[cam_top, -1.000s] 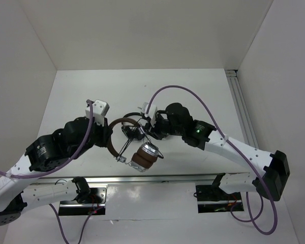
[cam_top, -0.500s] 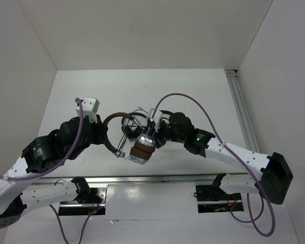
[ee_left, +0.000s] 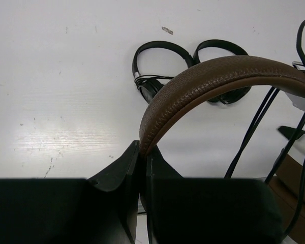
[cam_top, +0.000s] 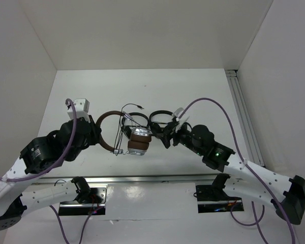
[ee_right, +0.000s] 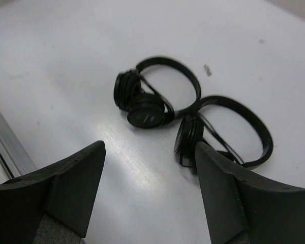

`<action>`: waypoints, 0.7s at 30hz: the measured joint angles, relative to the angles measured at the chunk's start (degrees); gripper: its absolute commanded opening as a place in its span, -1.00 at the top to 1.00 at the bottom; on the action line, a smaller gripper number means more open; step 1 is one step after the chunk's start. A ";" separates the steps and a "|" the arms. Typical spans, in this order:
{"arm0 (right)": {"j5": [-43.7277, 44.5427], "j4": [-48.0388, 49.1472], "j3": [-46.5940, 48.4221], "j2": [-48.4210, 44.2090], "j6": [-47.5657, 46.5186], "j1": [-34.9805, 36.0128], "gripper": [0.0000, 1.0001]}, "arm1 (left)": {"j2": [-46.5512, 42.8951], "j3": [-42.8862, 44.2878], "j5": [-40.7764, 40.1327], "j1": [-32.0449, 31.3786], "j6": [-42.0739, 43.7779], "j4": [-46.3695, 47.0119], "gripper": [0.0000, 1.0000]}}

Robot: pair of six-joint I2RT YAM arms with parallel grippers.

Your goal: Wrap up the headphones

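Observation:
The headphones hang in the air by their brown headband (cam_top: 108, 115), with the silver and brown ear cups (cam_top: 138, 142) stacked at its right end. The thin dark cable (cam_top: 128, 108) loops above and around the cups. My left gripper (cam_top: 98, 136) is shut on the headband's left side; in the left wrist view the fingers (ee_left: 145, 150) pinch the brown band (ee_left: 218, 76) and cable strands (ee_left: 254, 132) hang to the right. My right gripper (cam_top: 166, 136) is open and empty, just right of the ear cups. In the right wrist view its jaws (ee_right: 150, 152) stand wide apart above the table.
Two small all-black headphones lie side by side on the white table behind the hanging pair, one (ee_right: 147, 101) left and one (ee_right: 226, 132) right in the right wrist view. They also show in the left wrist view (ee_left: 160, 63). White walls enclose the table; a metal rail (cam_top: 241, 109) runs along the right.
My right gripper has drawn back to the right, away from the ear cups, and is open. My left arm has shifted left with the headband, and the ear cups still hang at its right end.

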 measured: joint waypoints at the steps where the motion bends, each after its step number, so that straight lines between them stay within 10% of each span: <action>1: 0.79 0.11 -0.02 -2.43 0.55 0.00 -0.55 | -0.15 -0.02 -0.55 0.00 -1.03 -0.48 1.00; 15: 9.53 -5.60 2.80 -16.83 8.20 0.00 -0.55 | -0.46 -8.50 -9.53 0.81 -23.71 -11.30 1.00; 21: 9.07 -8.22 3.45 -16.90 9.73 0.00 -0.55 | 3.48 -11.04 -8.02 7.80 -21.16 -8.24 1.00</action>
